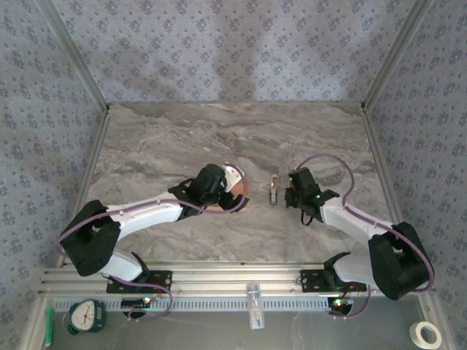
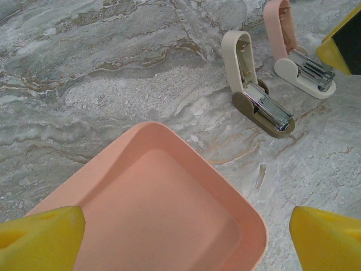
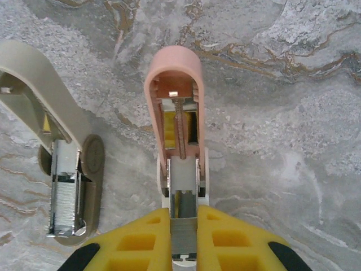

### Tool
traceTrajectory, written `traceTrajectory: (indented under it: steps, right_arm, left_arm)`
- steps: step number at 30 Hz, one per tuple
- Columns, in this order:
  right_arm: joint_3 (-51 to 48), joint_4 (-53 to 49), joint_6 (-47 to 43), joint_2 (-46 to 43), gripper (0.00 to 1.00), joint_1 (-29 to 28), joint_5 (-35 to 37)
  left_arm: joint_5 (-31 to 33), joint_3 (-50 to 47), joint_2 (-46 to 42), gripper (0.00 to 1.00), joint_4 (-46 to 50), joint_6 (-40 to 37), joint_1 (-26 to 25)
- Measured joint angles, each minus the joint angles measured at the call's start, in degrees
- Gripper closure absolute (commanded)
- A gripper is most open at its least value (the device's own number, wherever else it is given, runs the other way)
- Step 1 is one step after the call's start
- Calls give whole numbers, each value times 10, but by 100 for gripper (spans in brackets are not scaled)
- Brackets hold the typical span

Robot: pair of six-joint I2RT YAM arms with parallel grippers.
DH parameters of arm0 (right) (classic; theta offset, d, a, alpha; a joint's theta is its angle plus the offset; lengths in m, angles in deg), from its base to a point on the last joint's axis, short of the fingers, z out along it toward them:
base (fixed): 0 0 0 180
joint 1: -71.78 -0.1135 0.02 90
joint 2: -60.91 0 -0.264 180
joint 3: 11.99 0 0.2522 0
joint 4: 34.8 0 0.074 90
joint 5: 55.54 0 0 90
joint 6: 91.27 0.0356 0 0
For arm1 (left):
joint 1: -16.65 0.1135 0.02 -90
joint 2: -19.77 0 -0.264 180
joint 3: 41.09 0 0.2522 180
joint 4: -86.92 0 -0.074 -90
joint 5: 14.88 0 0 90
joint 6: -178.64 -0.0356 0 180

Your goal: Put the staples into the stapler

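From above, the left claw point(image 1: 233, 184) hangs over the salmon tray point(image 1: 246, 195); the right claw point(image 1: 284, 191) stands just right of a small pale mark point(image 1: 273, 188), too small to separate into parts; in the left wrist view the left claw is wide apart above the tray and holds nothing, the beige stapler point(image 2: 256, 90) stands open beyond the tray's far corner, and the stapler point(image 2: 296, 53), pink and white, stands open just behind and right of the beige stapler; in the right wrist view the stapler lies just right of the beige stapler, lid swung up, its long axis going straight away from the right claw, which is clamped on the staples point(image 3: 183, 240); the strip sits at the near end of the grey channel point(image 3: 184, 200), in line with it, so I judge the coming move is a straight push along this axis; the right arm is the nearer.
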Motion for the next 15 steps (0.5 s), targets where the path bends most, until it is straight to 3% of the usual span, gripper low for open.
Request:
traceTrajectory:
  steps: [15]
  right_arm:
    - [-14, 36, -5, 16, 84, 7, -3]
  left_arm:
    - [0, 15, 11, 7, 1, 4, 0]
